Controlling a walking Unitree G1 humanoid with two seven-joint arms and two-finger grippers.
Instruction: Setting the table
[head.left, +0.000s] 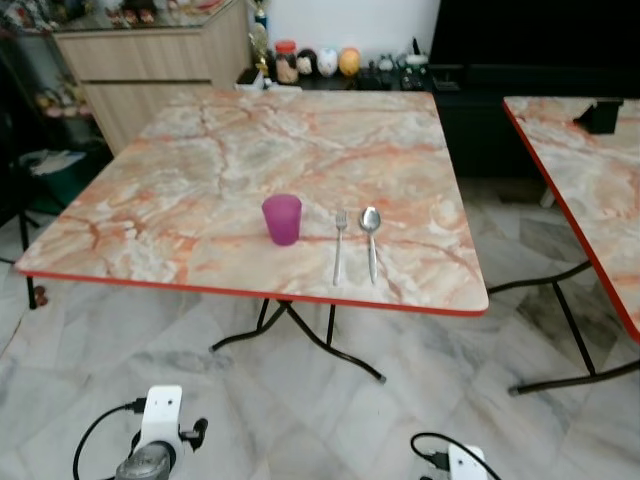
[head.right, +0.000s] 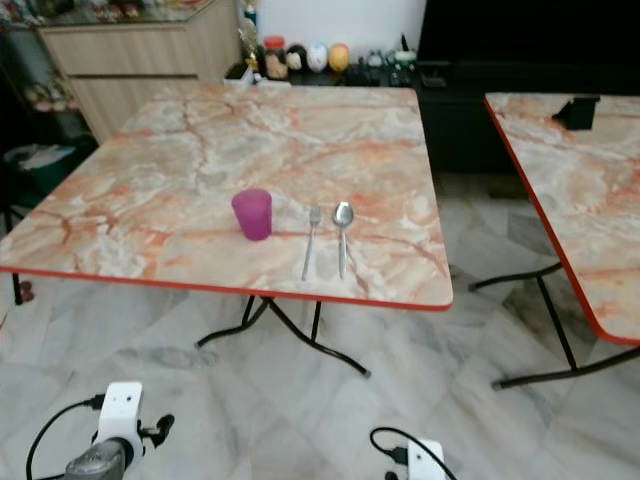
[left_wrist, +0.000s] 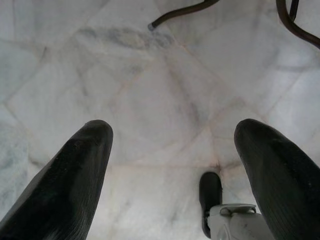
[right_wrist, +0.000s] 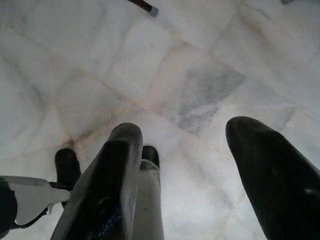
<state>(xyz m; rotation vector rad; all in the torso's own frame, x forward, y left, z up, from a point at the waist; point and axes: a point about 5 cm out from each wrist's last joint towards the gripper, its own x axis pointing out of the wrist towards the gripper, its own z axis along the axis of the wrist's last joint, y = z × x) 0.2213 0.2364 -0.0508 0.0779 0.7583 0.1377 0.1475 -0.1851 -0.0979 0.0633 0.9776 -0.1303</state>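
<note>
Standing on a marble-patterned table (head.left: 200, 190) with a thin red edge: a translucent purple cup (head.left: 282, 219), upright, near the front edge. Lying just beside the cup, on the side toward the second table (head.left: 590, 180): a metal fork (head.left: 339, 246), then a metal spoon (head.left: 371, 240), parallel, close but apart, handles pointing toward the front edge. Being cut off by the frame, that second table, same marble pattern, with a dark object (head.left: 600, 115) on it too blurred to identify. Sitting beyond the first table's far edge, on a dark low shelf: small rounded jars and figures (head.left: 320, 62), hard to make out. Showing under the table, curved black metal legs on pale veined marble floor tiles.

Hanging low in front of the table, both arms. Left gripper (left_wrist: 175, 165): matte black fingers spread wide over the tiles, holding nothing. Right gripper (right_wrist: 195, 165): fingers likewise spread apart, empty, over the same floor.
</note>
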